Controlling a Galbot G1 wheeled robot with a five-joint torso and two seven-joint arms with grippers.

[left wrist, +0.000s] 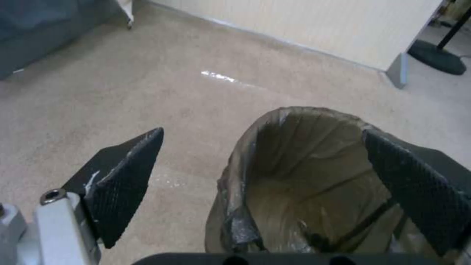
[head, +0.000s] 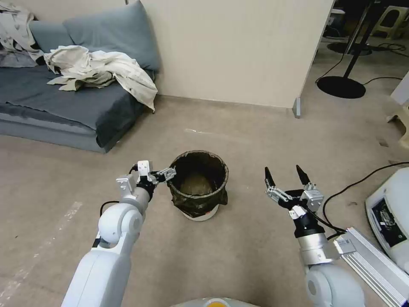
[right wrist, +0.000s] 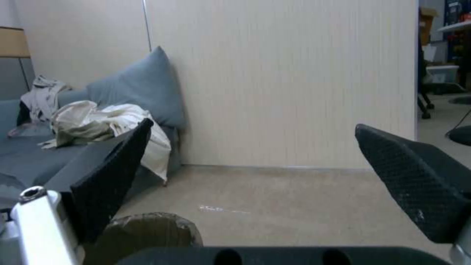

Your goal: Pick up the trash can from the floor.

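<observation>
Here the left gripper (head: 169, 174), fingers spread, straddles the trash can (head: 199, 184) rim on the floor (head: 255, 140); right gripper (head: 284, 175) gapes, holding nothing.

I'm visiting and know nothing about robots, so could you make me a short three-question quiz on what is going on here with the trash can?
1. True or false: the trash can lies tipped over on the floor.
2. Which gripper is at the can's rim? A) the left gripper B) the right gripper C) both
3. Fill in: in the left wrist view, one of the left gripper's fingers is outside the can's rim and the other is over its ____.

Key
1. False: it stands upright.
2. A. The right gripper hangs open, off to the can's right, holding nothing.
3. Opening: the open fingers straddle the bag-covered rim and have not closed on it.
</observation>
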